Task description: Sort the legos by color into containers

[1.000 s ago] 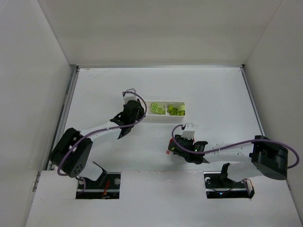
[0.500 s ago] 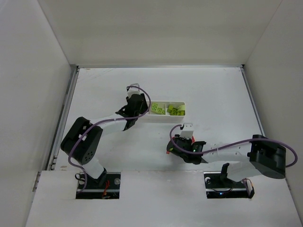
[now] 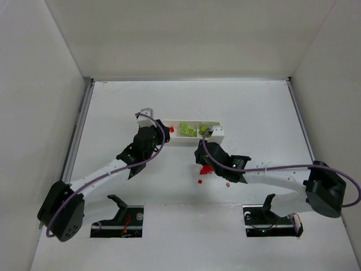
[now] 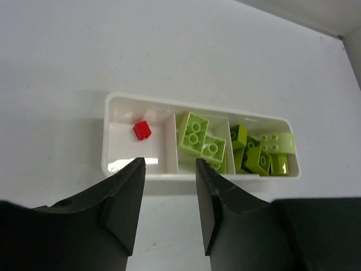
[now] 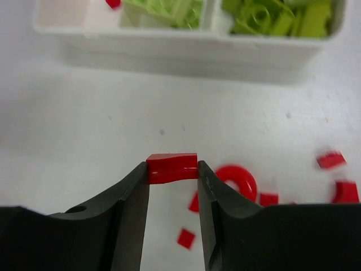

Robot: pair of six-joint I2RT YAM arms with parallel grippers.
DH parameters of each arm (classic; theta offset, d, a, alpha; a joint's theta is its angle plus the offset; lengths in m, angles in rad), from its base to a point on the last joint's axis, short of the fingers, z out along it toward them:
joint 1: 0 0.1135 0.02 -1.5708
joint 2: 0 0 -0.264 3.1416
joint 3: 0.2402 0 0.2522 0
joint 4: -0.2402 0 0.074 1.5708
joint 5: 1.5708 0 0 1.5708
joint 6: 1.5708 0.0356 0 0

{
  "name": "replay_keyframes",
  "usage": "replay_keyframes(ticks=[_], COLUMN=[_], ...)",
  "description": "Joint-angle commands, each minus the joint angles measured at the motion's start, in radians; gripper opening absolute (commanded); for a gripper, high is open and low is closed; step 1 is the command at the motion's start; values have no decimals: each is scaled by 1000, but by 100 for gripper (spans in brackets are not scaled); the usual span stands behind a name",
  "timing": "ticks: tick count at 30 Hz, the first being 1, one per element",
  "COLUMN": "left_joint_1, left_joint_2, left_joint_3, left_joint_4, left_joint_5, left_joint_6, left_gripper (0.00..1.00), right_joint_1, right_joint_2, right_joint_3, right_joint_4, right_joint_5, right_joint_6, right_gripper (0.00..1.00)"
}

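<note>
The right pincer [image 5: 172,172] is clenched on a small red brick [image 5: 172,167], held crosswise between the fingertips above the worktop [image 5: 67,130]. The left pincer [image 4: 169,192] stands released, with nothing between its jaws, just short of the tray's near wall.

**Governing relation.** The tray [image 5: 169,49] lies ahead of the right pincer, with its long axis running left to right across the wrist view. The end compartment that already contains one red piece [image 4: 142,130] lies ahead and to the left. The lime-green bricks [image 4: 194,132] fill the middle and right compartments. The left pincer is nearer to the red compartment, but the right pincer carries the load, so delivery probably requires a forward-left reach.

**Not sorted.** A red ring [image 5: 236,180] and loose red pieces [image 5: 331,160] lie on the worktop below the held brick.

**Limits of view.**
- The right wrist view cuts off the tray's far side.
- In the top view, the right arm overlaps the tray's right end.
- The stud detail on the red parts cannot be made out.
</note>
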Motion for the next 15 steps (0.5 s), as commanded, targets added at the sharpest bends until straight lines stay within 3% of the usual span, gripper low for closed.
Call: replay_keyframes(ticks=[1,10,15], left_joint_1=[-29,-148,-268], left_joint_2=[-118,-413,-401], left_joint_3=[-119,-356,-362], left_joint_4=[-62,-249,-236], left_joint_5=[-17,-48,-49], left_joint_6=[-31,-141,-163], left_gripper=[37,34,36], right_joint_1=[-82,-168,-185], right_joint_2=[102,478,617], right_joint_3=[137,531,672], right_joint_4=[245,247,221], right_joint_5=[-137,-247,-266], right_joint_6=[-152,-253,-238], right_gripper=[34,34,37])
